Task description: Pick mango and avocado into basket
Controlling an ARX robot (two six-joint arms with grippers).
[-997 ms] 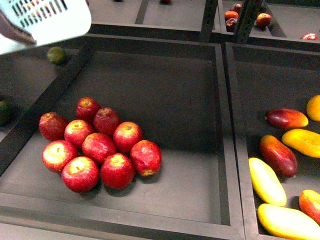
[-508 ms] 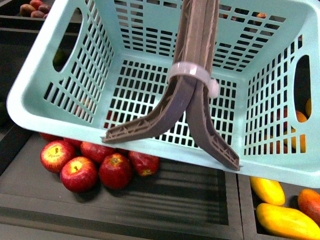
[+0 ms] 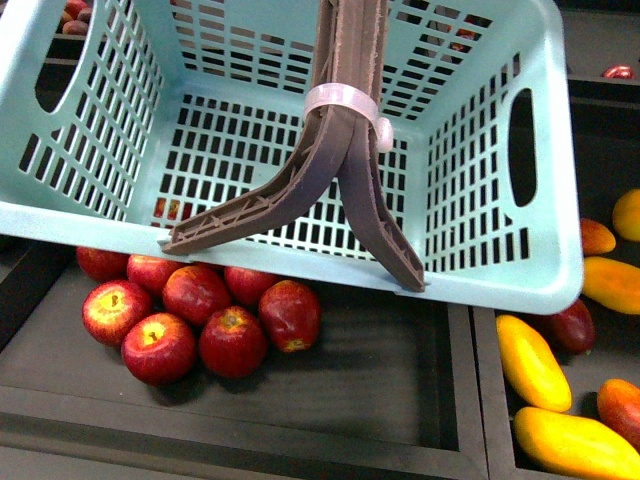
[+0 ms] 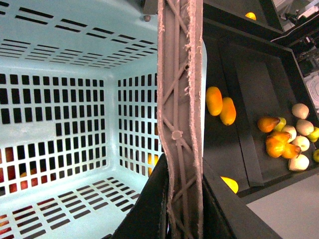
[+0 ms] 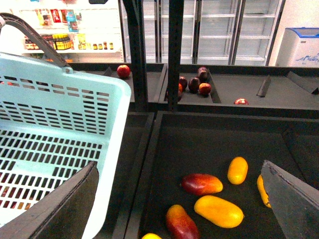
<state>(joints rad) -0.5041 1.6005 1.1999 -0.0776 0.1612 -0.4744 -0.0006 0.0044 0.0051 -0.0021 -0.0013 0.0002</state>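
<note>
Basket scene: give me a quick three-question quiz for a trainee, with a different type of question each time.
1. True or false: the basket holds no fruit yet.
2. Multiple choice: which fruit lies in the bin beneath the basket? A. red apples B. bananas C. grapes
3. Fill in: the right gripper is ___, with nothing between its fingers.
Key: 1 true; 2 A; 3 open.

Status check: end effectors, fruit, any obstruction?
Left end effector shut on basket handles; basket empty, hanging over apples. Right end effector open above mango bin. Avocado not in view. Nothing blocking mango.
</note>
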